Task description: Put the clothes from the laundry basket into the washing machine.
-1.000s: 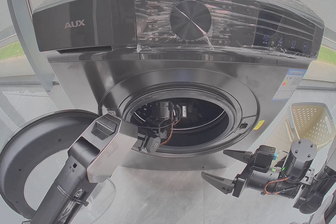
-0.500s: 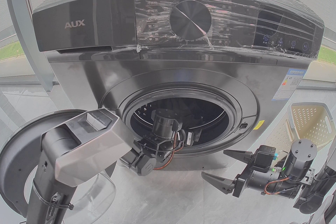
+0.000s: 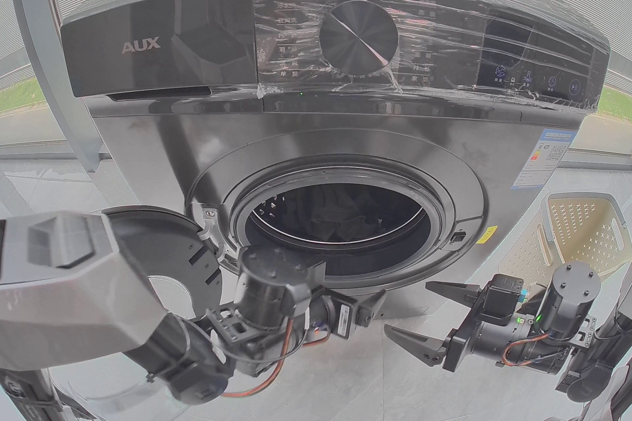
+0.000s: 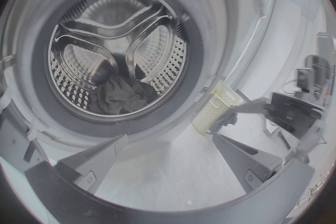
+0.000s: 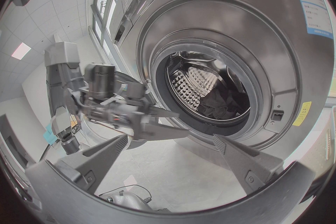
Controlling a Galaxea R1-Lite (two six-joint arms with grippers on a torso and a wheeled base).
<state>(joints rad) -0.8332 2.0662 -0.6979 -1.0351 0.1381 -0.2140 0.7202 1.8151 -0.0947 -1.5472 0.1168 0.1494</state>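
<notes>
The washing machine (image 3: 342,133) stands with its round drum mouth uncovered. Dark clothes (image 3: 336,212) lie heaped on the drum floor (image 4: 119,95), also visible in the right wrist view (image 5: 220,102). My left gripper (image 4: 168,140) is open and empty, just outside and below the drum mouth (image 3: 375,302). My right gripper (image 5: 168,140) is open and empty too, low at the front right of the machine (image 3: 408,308). The cream laundry basket (image 3: 582,228) stands on the floor to the right of the machine; its inside is hidden.
The machine's round door (image 3: 164,258) hangs swung out to the left, behind my left arm. Pale tiled floor (image 3: 368,376) lies in front of the machine between the two arms. Window walls run behind the machine.
My left arm has drawn back out of the drum and up, uncovering the dark clothes lying inside. The right arm has barely moved.
</notes>
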